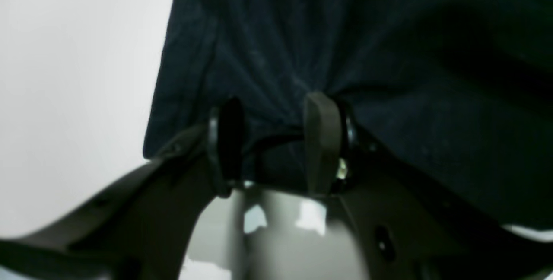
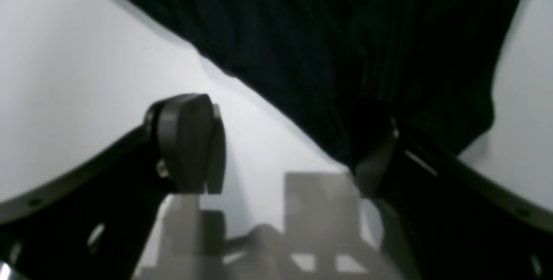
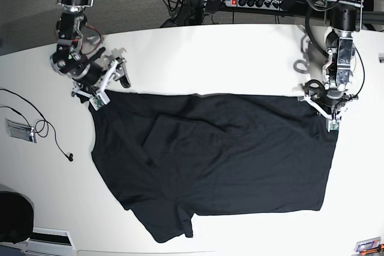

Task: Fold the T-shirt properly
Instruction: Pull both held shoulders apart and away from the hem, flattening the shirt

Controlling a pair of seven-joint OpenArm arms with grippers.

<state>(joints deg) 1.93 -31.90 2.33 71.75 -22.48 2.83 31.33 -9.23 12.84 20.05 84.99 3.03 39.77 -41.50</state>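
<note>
No readable text, labels, brands or numbers showed in any view. The T-shirt was plain black with no print. A small tag-like item sat at the tabletop's corner, possibly marked, but too small to read.

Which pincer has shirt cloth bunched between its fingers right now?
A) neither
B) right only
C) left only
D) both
C: in the left wrist view the left pincer has T-shirt cloth gathered between its fingers, while the right pincer stands open with bare table between its fingers.
</note>
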